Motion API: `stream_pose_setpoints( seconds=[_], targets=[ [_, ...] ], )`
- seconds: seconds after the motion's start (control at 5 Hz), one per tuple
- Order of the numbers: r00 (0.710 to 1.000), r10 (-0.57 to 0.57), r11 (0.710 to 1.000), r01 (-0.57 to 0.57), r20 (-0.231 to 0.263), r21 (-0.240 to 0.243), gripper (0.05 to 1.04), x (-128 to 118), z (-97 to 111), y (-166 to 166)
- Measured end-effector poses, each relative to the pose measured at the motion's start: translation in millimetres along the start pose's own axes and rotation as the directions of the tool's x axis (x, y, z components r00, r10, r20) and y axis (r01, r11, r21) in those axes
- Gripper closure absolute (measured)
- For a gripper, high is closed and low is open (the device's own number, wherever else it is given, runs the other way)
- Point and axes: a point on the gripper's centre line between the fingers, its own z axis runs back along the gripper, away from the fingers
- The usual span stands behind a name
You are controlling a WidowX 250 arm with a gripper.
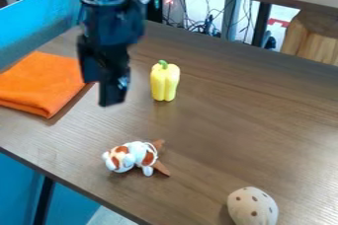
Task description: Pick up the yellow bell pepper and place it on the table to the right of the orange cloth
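The black gripper (105, 83) hangs down in the upper left of the camera view, above the table between an orange folded cloth and a yellow bell pepper. The pepper (164, 81) stands upright with its green stem up, just right of the gripper. To the gripper's left lies the orange cloth (41, 82). Lower down, a small white and brown plush toy (132, 157) lies on the table, with a brown piece at its right side. Near the bottom right rests a cream, rounded object with brown spots (252, 208).
The brown wooden table (264, 120) has its front edge running diagonally at the lower left. A blue panel (41, 14) stands at the upper left. Behind the table's back edge are cables (201, 24) and a wooden item (310, 39) at the upper right.
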Motion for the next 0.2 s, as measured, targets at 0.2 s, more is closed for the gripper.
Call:
stream_pose_setpoints(
  seconds=[0.2],
  targets=[
    [0.996,-0.091,0.994,0.090,-0.006,-0.059,0.083,-5.0,-14.7,-16.9]
  ],
)
